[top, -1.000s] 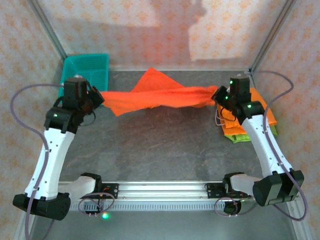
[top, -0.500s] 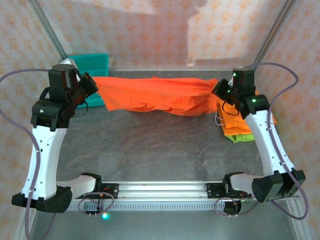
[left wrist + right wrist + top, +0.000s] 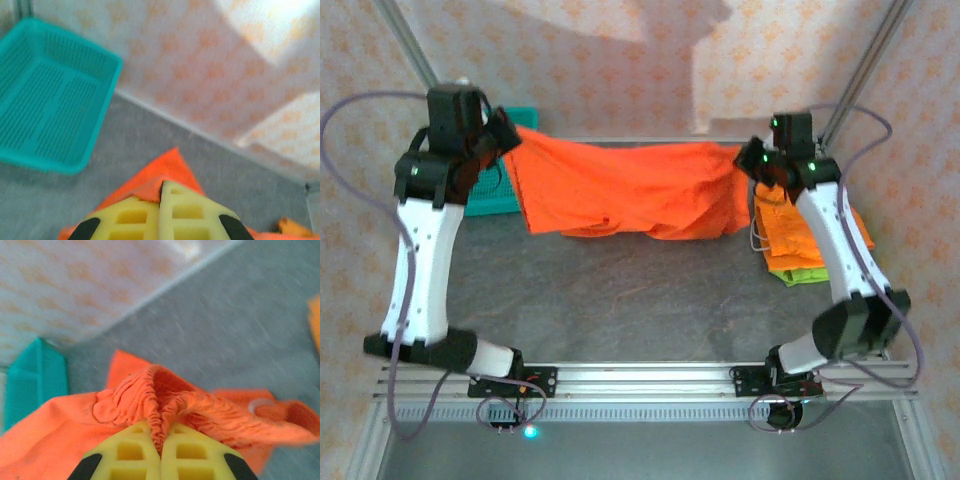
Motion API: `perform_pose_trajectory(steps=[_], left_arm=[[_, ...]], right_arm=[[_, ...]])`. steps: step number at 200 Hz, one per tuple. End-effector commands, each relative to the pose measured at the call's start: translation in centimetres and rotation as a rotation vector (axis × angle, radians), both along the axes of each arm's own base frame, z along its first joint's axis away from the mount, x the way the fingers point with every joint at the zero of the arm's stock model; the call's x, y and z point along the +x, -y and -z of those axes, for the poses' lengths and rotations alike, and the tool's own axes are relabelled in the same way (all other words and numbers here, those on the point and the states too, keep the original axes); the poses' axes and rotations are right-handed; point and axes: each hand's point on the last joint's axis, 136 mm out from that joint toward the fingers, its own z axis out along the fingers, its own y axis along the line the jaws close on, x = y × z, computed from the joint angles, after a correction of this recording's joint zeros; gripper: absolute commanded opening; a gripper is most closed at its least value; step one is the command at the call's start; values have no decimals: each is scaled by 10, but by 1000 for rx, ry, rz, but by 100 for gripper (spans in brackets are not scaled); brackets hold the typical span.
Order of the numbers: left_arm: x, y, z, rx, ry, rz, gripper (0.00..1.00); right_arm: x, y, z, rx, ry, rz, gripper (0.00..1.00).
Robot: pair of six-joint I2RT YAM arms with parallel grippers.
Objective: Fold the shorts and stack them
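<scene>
Aloft, orange shorts (image 3: 620,190) stretched wide, outside teal basket (image 3: 50,110).

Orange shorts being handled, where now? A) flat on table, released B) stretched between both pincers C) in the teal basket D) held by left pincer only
B: the left pincer and right pincer are each shut on one end of the orange shorts, which spread between them.

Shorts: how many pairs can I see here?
3: a stretched orange pair hangs gripped at both ends; a folded orange pair lies at the right; a lime green pair lies under it. More may be hidden between them.
</scene>
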Motion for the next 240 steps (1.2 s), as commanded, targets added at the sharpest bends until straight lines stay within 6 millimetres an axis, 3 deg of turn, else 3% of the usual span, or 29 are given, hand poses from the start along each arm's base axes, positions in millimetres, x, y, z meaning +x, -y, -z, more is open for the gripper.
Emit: perform_pose_trajectory(steps=[1, 23, 44, 62, 82, 97, 115, 129, 163, 185, 191, 214, 240], left_arm=[[38, -19, -23, 48, 36, -70, 0], [48, -33, -67, 17, 148, -110, 0], [18, -42, -125, -2, 332, -122, 0], [-25, -44, -167, 27, 470, -126, 0], [-72, -42, -193, 51, 605, -113, 0], [-102, -33, -199, 60, 677, -65, 0], [-118, -22, -177, 60, 682, 1, 0], [-121, -11, -148, 50, 652, 69, 0], [-118, 10, -52, 6, 499, 180, 0], [-127, 14, 1, -23, 412, 190, 0], [-130, 15, 12, -35, 396, 189, 0], [-140, 12, 36, -57, 347, 162, 0], [-140, 14, 40, -65, 301, 173, 0]], right_arm=[[45, -21, -51, 82, 125, -45, 0], [65, -44, -99, 104, 222, -128, 0], [54, -43, -157, 67, 380, -159, 0], [34, -32, -197, 52, 525, -166, 0], [13, -23, -210, 40, 629, -177, 0], [5, -18, -195, -4, 657, -183, 0], [-1, -12, -160, -69, 641, -180, 0], [-5, -7, -124, -125, 609, -177, 0], [-28, -2, -46, -194, 490, -209, 0], [-49, -2, 3, -184, 394, -229, 0], [-59, -1, 6, -172, 390, -227, 0], [-84, -3, 36, -117, 319, -229, 0], [-107, 2, 55, -98, 232, -204, 0]])
